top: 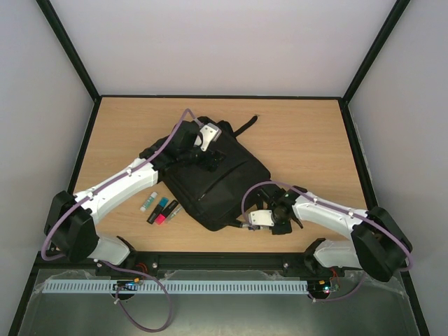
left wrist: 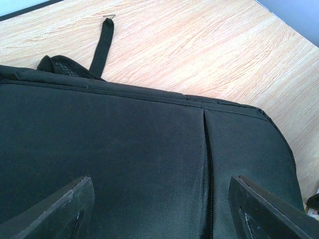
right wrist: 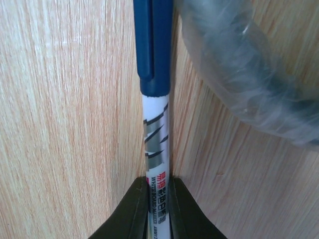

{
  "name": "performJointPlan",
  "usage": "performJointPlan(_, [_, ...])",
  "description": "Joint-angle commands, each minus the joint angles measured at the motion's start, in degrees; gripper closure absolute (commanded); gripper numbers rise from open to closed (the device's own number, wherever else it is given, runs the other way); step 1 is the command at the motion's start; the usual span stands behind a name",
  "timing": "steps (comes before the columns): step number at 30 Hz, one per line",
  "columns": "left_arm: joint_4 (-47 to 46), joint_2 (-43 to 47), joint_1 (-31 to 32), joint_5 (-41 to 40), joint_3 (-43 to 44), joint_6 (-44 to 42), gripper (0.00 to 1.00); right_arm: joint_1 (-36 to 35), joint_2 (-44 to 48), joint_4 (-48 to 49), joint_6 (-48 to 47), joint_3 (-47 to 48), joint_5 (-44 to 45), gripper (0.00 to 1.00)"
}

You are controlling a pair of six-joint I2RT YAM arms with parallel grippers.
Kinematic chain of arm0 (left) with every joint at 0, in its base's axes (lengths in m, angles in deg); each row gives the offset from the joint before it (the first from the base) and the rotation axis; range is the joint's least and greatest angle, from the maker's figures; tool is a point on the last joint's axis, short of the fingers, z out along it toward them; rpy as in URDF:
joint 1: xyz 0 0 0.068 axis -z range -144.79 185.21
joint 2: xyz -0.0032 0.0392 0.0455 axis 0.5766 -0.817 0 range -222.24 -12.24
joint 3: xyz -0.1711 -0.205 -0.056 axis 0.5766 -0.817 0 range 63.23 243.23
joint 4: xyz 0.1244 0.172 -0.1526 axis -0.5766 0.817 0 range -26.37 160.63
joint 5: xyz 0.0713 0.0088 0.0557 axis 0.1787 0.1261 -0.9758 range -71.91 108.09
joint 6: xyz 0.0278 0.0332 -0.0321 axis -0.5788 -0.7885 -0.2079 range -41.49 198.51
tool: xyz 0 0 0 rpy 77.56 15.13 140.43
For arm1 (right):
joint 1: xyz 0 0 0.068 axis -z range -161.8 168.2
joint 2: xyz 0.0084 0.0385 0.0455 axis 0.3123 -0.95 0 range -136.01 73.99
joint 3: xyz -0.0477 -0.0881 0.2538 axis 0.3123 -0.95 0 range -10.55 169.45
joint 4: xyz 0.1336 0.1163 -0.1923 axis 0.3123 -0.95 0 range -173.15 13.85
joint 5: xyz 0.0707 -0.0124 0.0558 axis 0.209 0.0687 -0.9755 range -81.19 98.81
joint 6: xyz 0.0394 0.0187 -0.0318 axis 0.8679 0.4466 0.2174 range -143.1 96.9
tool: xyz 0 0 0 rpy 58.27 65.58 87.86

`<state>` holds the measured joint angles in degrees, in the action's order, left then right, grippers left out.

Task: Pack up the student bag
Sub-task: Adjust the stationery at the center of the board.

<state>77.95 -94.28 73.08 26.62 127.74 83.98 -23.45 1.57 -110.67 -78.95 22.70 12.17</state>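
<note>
The student bag (top: 213, 185) lies flat on the tabletop (top: 301, 140); we judge it soft and floppy, best gripped at its grey handle (right wrist: 239, 74). Over it our left gripper (left wrist: 162, 189) hangs wide open, empty; beside its near edge our right gripper (right wrist: 159, 201) pinches a blue-capped marker (right wrist: 155, 124).

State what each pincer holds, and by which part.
Right pincer grips the whiteboard marker by its white barrel, opposite the blue cap. Left pincer holds nothing.
</note>
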Motion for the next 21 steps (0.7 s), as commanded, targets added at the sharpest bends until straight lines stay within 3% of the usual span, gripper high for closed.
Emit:
performJointPlan(1, [0.17, 1.84, 0.1, -0.3, -0.53, -0.47, 0.23, 0.02, 0.76, -2.31, 0.62, -4.82, 5.42, 0.91])
performJointPlan(6, [0.22, 2.12, 0.1, -0.02, -0.53, -0.38, 0.23, 3.88, 2.68, -3.22, -0.5, -7.4, 7.19, 0.93])
performJointPlan(14, [0.09, 2.08, 0.1, 0.25, -0.53, -0.3, 0.23, 16.84, 6.76, -7.05, -7.72, -7.74, 7.71, 0.94])
performJointPlan(21, [0.17, 2.2, 0.1, 0.25, -0.53, -0.26, 0.23, 27.14, 1.08, -8.72, -6.33, -3.47, 1.95, 0.95])
